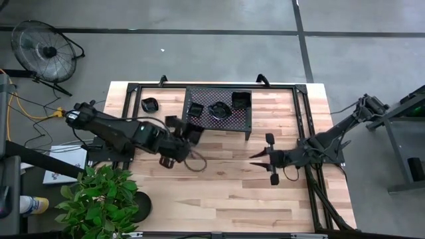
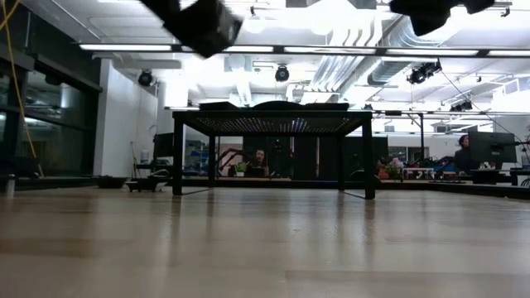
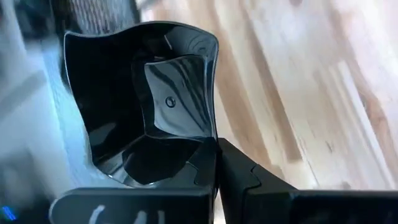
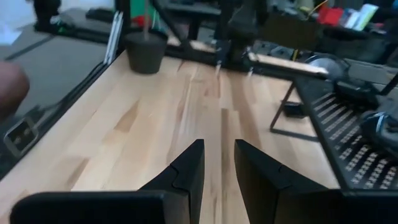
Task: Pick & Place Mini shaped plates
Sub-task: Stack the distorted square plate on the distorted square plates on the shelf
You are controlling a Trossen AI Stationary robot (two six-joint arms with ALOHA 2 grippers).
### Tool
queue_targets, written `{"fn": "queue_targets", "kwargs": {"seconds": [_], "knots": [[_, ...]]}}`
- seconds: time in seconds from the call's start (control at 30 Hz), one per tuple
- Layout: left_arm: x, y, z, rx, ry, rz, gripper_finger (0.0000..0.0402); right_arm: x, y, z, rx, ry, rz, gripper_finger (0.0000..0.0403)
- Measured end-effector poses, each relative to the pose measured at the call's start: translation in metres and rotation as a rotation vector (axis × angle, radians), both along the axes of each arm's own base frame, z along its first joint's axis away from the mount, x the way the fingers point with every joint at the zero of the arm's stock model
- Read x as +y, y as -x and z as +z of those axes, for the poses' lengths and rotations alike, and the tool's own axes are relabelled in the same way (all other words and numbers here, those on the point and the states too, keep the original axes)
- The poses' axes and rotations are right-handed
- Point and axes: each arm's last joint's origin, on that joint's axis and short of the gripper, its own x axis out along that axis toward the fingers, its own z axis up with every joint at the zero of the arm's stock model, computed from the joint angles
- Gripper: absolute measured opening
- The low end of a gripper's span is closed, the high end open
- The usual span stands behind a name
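My left gripper (image 1: pixel 188 138) hovers above the table just off the left front corner of the black mesh rack (image 1: pixel 247 118), shut on a square glossy black mini plate (image 3: pixel 155 93). In the low view it hangs high over the tabletop (image 2: pixel 203 25). Three more mini plates (image 1: pixel 219 111) rest on top of the rack. Another mini plate (image 1: pixel 150 104) sits on the table left of the rack. My right gripper (image 1: pixel 255 157) waits open at the right, a narrow gap between its fingers (image 4: pixel 219 168), nothing in it. My left gripper pinches one side wall of the square plate (image 3: pixel 213 134) near a corner, one finger inside the dish and one finger (image 3: pixel 245 177) outside. The plate is lifted clear of the table and stands tipped up on edge, its hollow facing the wrist camera.
A black tube frame (image 1: pixel 302 119) borders the table's far and right sides. A potted plant (image 1: pixel 99 199) stands at the near left corner and a floor fan (image 1: pixel 43 46) beyond the far left. Bare wood (image 1: pixel 226 186) lies between the two grippers and toward the near edge.
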Motion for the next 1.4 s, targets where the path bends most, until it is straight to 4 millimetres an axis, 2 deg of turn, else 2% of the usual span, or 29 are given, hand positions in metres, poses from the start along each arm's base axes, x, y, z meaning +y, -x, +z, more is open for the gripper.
{"fn": "queue_targets", "kwargs": {"seconds": [0.13,0.33,0.53,0.83,1.1,1.27,1.4], "knots": [[-0.014,-0.004,0.005,-0.077,-0.129,-0.128,0.0,-0.004,-0.004,0.006,-0.054,-0.011,-0.023,0.0083],[-0.036,-0.007,0.006,-0.125,-0.471,-0.179,0.0,-0.005,-0.013,0.007,-0.116,0.047,-0.092,0.0083],[-0.058,-0.025,-0.019,-0.011,-0.853,-0.218,0.0,0.002,-0.032,0.004,-0.231,0.135,-0.228,0.0083],[-0.072,-0.054,-0.064,0.139,-1.275,-0.131,0.0,0.012,-0.057,0.002,-0.345,0.272,-0.4,0.0083],[-0.077,-0.064,-0.087,0.227,-1.332,-0.186,0.0,0.026,-0.082,0.009,-0.309,0.469,-0.386,0.0083],[-0.078,-0.065,-0.088,0.246,-1.342,-0.199,0.0,0.034,-0.1,0.018,-0.262,0.539,-0.467,0.0087],[-0.078,-0.065,-0.088,0.278,-1.359,-0.221,0.0,0.04,-0.112,0.024,-0.198,0.571,-0.539,0.0112]]}}
